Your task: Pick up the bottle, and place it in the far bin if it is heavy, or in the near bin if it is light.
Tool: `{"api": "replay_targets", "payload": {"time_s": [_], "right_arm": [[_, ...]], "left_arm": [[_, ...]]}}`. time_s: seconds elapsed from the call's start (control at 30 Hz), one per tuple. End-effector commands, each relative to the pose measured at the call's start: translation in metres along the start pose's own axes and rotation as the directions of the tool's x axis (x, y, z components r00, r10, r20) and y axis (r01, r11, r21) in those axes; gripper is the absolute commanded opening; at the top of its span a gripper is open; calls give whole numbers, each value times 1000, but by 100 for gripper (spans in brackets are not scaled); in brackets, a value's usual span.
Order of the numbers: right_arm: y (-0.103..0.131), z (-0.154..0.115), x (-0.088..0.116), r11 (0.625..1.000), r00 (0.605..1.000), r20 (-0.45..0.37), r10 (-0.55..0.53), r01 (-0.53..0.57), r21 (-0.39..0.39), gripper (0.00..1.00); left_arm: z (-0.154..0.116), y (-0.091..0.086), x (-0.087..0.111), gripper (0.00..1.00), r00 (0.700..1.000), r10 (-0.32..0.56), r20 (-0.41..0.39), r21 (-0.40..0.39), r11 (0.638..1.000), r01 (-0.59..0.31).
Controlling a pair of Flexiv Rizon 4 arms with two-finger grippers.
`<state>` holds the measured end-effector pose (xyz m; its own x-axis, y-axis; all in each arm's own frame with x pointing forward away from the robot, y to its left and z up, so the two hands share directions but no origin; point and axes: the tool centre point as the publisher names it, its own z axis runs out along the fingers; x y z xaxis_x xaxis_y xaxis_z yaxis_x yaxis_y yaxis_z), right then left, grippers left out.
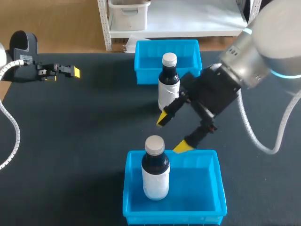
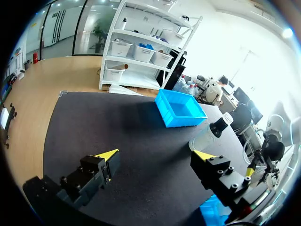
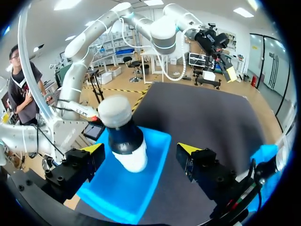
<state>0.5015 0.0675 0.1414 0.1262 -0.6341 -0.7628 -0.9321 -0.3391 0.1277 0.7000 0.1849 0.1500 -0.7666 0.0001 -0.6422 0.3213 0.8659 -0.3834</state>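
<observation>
The dark plastic bottle with a white label and grey cap (image 1: pixel 155 173) stands upright in the near bright-blue plastic bin (image 1: pixel 209 188), toward that bin's left side. My right gripper (image 1: pixel 171 132) hangs just past the bin's far rim. Its fingers are spread and empty, aimed back at the bottle, whose long axis is vertical. A second, matching bottle (image 1: pixel 168 84) stands farther beyond the bin. My left gripper (image 1: pixel 73 71), also spread and empty, is well off beyond the bin's far-left corner, so my right arm is nearer.

there are two bottles (image 1: pixel 155 175) (image 1: pixel 168 87), two blue bins (image 1: pixel 196 186) (image 1: pixel 146 59), two grippers (image 1: pixel 171 133) (image 1: pixel 66 73) and one table (image 1: pixel 94 141).
</observation>
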Motion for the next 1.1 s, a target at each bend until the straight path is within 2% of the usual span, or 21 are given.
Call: {"api": "replay_targets", "payload": {"time_s": [0.03, 0.3, 0.57, 0.9, 1.1], "right_arm": [[-3, -34, 13, 999, 1000, -16, 25, -25, 28, 100], [-47, -77, 44, 979, 990, 40, 139, -143, 143, 100], [-103, -106, 60, 943, 975, 104, 199, -219, 252, 100], [-158, -112, 74, 904, 954, 158, 253, -292, 312, 100], [-186, -108, 72, 887, 948, 182, 260, -309, 342, 100]], "left_arm": [[0, 0, 0, 100, 1000, 0, 0, 0, 1000, 0], [0, 0, 0, 100, 1000, 0, 0, 0, 1000, 0], [0, 0, 0, 100, 1000, 0, 0, 0, 1000, 0], [0, 0, 0, 100, 1000, 0, 0, 0, 1000, 0], [0, 0, 0, 100, 1000, 0, 0, 0, 1000, 0]]}}
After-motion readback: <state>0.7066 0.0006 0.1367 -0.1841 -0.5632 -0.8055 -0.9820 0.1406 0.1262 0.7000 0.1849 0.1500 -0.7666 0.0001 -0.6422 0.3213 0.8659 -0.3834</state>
